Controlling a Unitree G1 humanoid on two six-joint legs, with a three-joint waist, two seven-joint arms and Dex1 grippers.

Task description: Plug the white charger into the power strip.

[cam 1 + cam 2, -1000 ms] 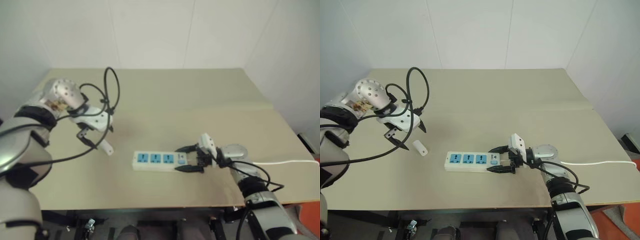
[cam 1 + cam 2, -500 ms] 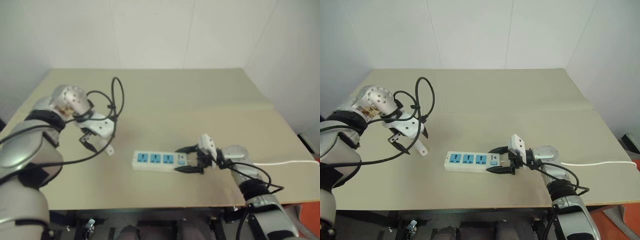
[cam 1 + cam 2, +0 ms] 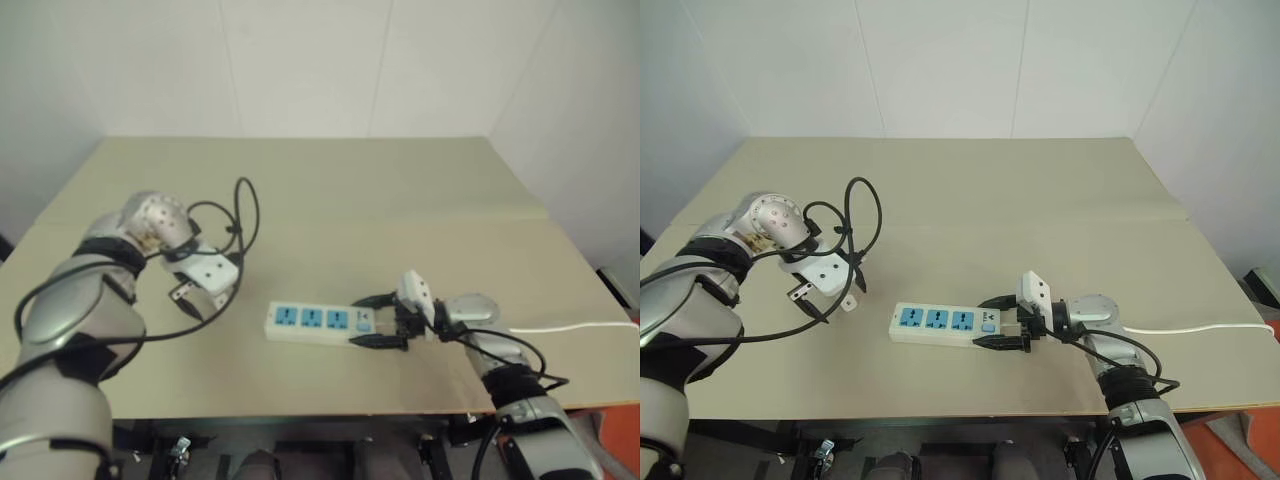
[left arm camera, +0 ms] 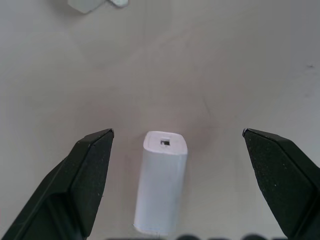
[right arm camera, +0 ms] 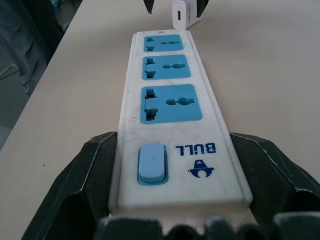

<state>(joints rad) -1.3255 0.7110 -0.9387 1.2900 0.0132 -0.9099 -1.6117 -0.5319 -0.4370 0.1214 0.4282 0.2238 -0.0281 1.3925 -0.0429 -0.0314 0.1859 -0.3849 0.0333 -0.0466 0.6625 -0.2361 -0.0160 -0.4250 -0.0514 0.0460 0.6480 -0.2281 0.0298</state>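
White wall and bare worktop [image 3: 1040, 190] fill the upper half of the frame. At lower centre, the power strip [image 3: 945, 323] bars the path between the two pincers.

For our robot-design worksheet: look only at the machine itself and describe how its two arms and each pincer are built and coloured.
Both arms are silver-grey metal segments joined by black bands, with rounded silver wrist joints. Loose black cables loop outside each arm, the largest loop by the left wrist. The left pincer and the right pincer each have two black, tapering, matte-textured fingers. A white boxy camera housing sits on each wrist.
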